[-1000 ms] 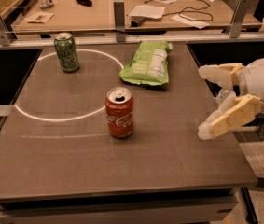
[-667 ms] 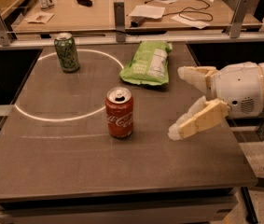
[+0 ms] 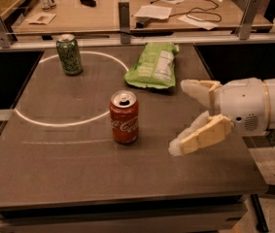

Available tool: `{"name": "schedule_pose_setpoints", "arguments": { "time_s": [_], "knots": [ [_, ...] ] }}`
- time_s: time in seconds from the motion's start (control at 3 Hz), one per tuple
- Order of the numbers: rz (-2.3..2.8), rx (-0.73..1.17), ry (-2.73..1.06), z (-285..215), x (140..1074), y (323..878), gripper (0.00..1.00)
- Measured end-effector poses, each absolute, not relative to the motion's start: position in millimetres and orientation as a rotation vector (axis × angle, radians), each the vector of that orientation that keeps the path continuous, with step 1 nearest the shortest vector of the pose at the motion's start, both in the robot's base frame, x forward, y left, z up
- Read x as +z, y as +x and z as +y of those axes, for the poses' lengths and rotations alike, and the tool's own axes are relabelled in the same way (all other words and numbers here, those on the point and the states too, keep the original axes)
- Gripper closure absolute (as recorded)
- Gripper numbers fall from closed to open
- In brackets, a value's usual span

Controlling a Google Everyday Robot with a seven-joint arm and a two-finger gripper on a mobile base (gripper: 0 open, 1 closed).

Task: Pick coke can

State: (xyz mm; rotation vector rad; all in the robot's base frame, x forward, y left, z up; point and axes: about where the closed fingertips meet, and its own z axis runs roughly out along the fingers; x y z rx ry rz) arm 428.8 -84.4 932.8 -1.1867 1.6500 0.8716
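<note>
The red coke can (image 3: 124, 117) stands upright near the middle of the dark table (image 3: 78, 174), its silver top with pull tab showing. My gripper (image 3: 181, 116) comes in from the right, level with the can and a hand's width to its right. Its two cream fingers (image 3: 200, 135) are spread wide apart and hold nothing.
A green patterned can (image 3: 69, 55) stands at the back left, inside a white circle drawn on the table. A green chip bag (image 3: 152, 66) lies at the back centre. Behind the table runs a rail with metal posts, then a wooden desk with papers and cables.
My gripper has moved left across the table toward the coke can, fingers still spread. The cans and the bag have not moved.
</note>
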Motion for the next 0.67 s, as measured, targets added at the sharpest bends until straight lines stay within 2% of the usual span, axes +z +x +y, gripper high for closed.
{"name": "schedule_pose_setpoints", "arguments": {
  "time_s": [0.67],
  "knots": [
    [1.538, 0.973, -1.150, -53, 892, 419, 0.00]
  ]
}}
